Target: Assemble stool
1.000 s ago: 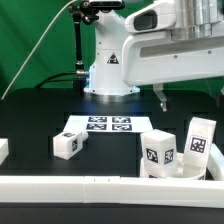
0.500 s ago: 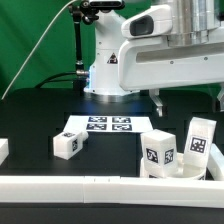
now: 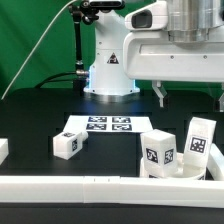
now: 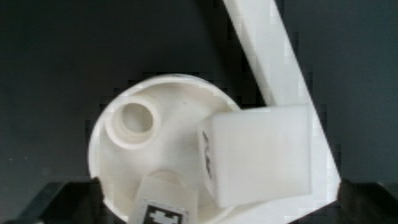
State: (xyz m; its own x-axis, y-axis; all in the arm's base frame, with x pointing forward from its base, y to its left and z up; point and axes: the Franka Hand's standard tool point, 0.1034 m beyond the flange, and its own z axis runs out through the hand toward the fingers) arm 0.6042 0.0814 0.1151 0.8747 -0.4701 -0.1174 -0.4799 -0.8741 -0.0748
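The gripper [image 3: 190, 96] is held with jaws apart, empty, above the stool seat [image 3: 186, 173] by the worktop's near edge; an upright leg [image 3: 158, 152] could be knocked over by an off-centre descent.

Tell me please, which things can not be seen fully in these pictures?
Seat: exterior view, mostly hidden behind two legs and the border bar.
Border bar: cut off by the exterior view's left edge.
Tag: wrist view, blurred, partly cut off.
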